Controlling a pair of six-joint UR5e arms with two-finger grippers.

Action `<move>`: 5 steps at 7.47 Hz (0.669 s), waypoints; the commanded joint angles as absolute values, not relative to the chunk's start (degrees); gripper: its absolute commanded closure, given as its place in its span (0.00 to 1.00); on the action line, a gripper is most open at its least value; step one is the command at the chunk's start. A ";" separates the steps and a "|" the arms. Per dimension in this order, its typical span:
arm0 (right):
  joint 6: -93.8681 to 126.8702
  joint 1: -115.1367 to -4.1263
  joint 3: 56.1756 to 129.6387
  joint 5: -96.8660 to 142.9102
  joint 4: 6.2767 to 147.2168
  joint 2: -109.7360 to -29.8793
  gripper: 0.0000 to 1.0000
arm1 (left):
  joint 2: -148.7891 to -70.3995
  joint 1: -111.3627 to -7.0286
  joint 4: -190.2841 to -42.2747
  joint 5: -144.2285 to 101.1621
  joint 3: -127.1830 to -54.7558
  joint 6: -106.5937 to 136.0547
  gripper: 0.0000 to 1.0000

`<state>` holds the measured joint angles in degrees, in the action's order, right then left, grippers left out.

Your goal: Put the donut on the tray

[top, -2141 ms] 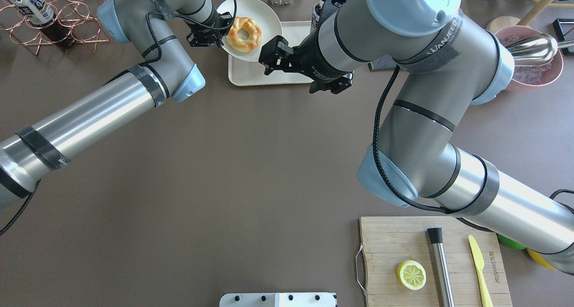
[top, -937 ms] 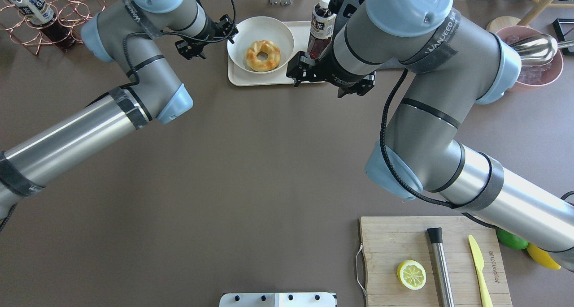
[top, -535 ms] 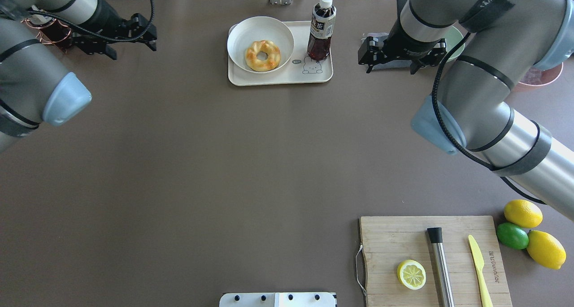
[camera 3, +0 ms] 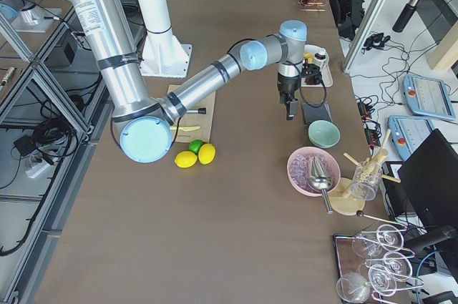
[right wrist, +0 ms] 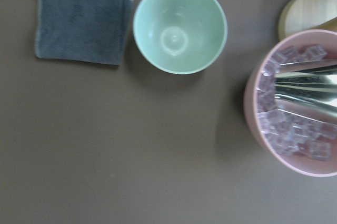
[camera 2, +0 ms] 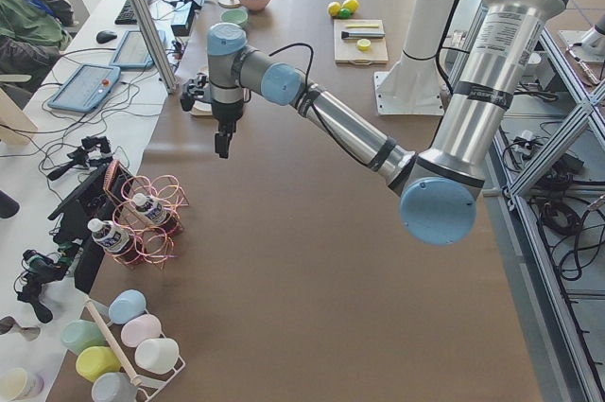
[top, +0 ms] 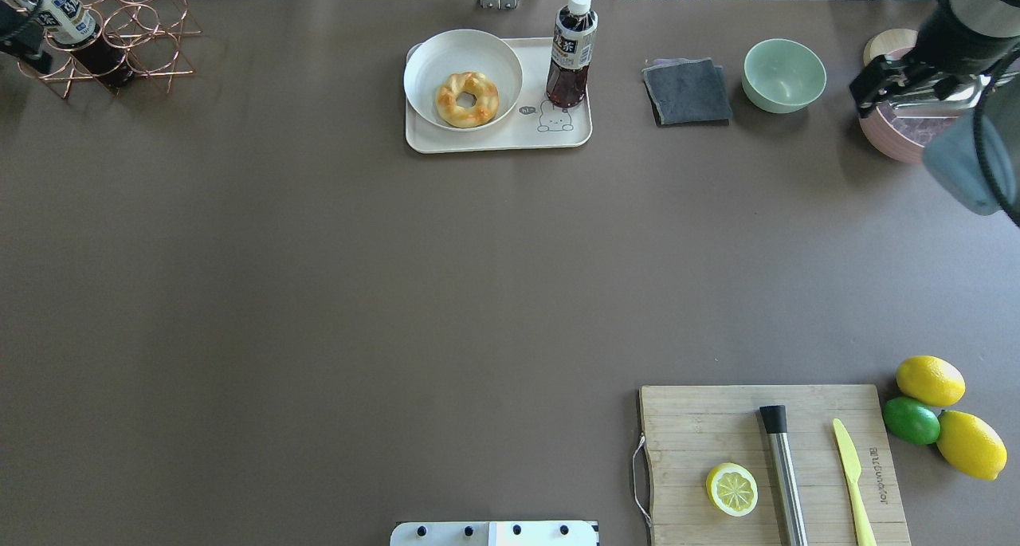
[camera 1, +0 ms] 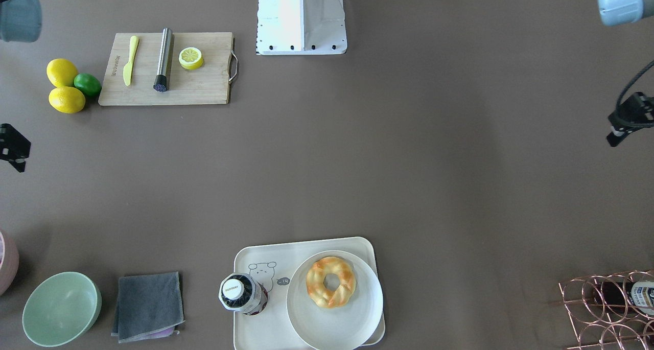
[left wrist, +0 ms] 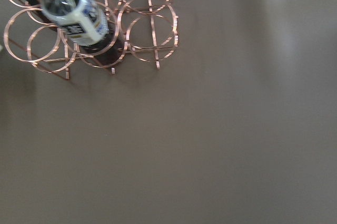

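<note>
Looking done to me: donut (top: 467, 99) sits on plate (top: 430, 56) on tray (top: 494, 141), left gripper (camera 2: 222, 145) and right gripper (camera 3: 290, 109) well clear, right one open, can't tell the left one's opening, so just park

Glossy glazed donut (top: 446, 106); matt cream tray (top: 494, 138); wooden board (top: 693, 426); grey cloth (top: 687, 92).

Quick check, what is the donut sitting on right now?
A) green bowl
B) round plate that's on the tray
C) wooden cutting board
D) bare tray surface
B: the donut lies on the round off-white plate, and that plate rests on the tray beside the bottle.
</note>
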<state>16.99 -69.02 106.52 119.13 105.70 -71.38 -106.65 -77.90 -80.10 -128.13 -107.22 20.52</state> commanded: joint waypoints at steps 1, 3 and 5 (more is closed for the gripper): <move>-1.71 -81.34 104.60 124.34 105.73 -79.87 0.00 | -99.60 -90.05 -78.49 -129.02 -103.55 -0.46 0.01; -9.80 -86.55 103.89 124.20 105.12 -87.85 0.00 | -95.21 -96.47 -78.66 -129.11 -102.13 -10.68 0.01; -10.55 -88.06 103.01 123.93 104.94 -92.01 0.00 | -91.86 -98.08 -79.02 -128.68 -101.52 -13.27 0.01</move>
